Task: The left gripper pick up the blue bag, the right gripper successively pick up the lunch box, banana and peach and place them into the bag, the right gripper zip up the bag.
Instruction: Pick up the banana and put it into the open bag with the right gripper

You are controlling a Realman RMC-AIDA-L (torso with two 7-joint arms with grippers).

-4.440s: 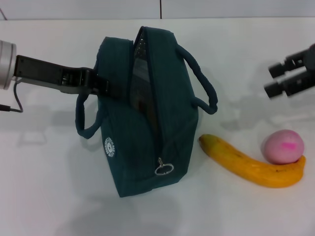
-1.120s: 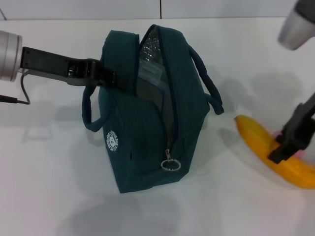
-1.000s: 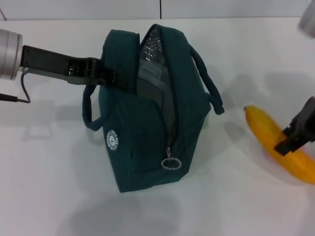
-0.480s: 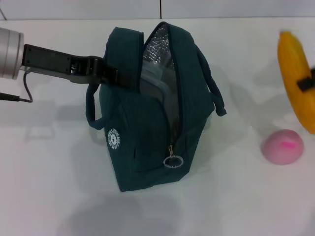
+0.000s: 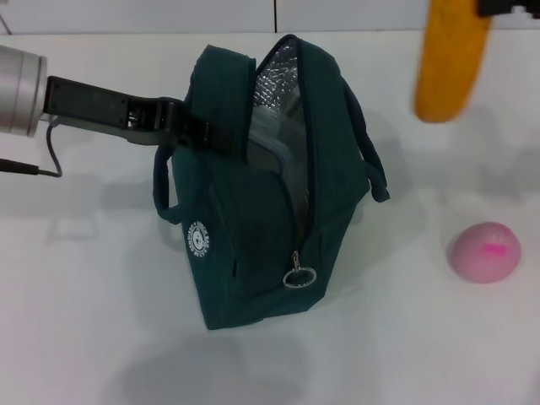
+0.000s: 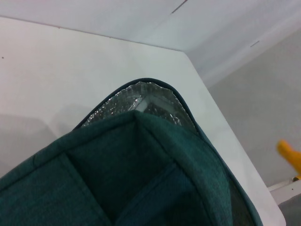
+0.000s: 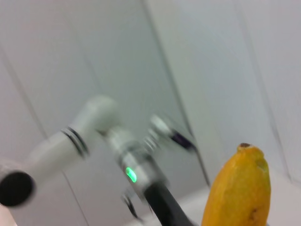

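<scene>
The blue bag (image 5: 253,219) stands open on the white table, its silver foil lining (image 5: 283,80) showing. My left gripper (image 5: 207,135) is shut on the bag's left top edge and holds it up. A pale part of the lunch box (image 5: 268,145) shows inside the opening. The banana (image 5: 449,59) hangs in the air to the bag's upper right, held by my right gripper (image 5: 498,7), which is mostly cut off by the top edge. The peach (image 5: 484,251) lies on the table to the bag's right. The wrist views show the bag's edge (image 6: 141,155) and the banana (image 7: 237,188).
The zipper's ring pull (image 5: 299,277) hangs at the bag's near end. The right handle (image 5: 367,160) loops out toward the peach. A white robot arm (image 7: 89,127) stands far off in the right wrist view. The table's back edge (image 5: 126,32) runs behind the bag.
My right gripper has lifted the banana off the table and carried it up and left toward the bag. The peach now lies alone. The bag has shifted slightly right.
</scene>
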